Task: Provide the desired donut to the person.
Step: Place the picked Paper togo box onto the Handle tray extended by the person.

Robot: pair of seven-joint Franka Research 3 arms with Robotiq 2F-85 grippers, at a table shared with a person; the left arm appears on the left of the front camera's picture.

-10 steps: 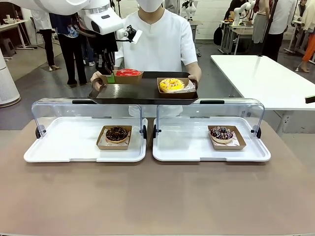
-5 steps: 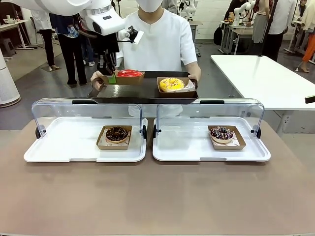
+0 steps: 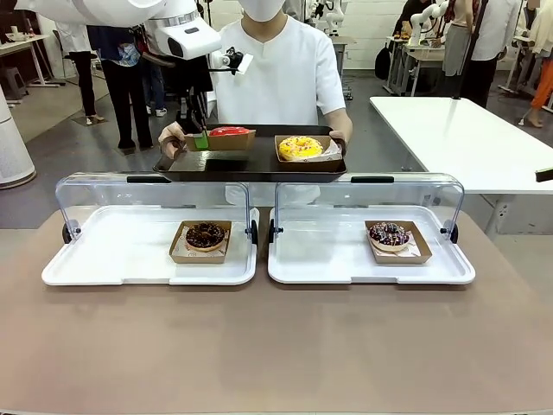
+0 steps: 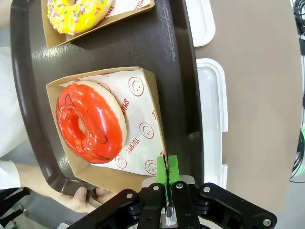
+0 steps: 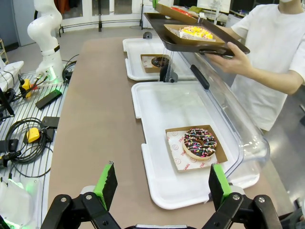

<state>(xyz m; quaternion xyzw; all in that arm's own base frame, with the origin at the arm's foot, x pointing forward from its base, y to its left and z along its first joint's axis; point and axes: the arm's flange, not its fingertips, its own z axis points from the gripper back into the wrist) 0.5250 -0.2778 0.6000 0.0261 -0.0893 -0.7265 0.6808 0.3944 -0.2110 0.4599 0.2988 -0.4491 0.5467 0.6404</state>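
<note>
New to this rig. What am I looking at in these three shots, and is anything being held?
Two white robot arms share a table with a person.

Front view: a fixed camera between the arms looks across at the person, who holds a dark tray carrying a red donut and a yellow donut, each in a paper box. On the table sit two white display trays with clear lids up, one chocolate donut in the left, one sprinkled donut in the right.

Left wrist view: a camera on the left arm. The left gripper is shut on the edge of the red donut's box.

Right wrist view: the right gripper is open, holding nothing, above the table.
</note>
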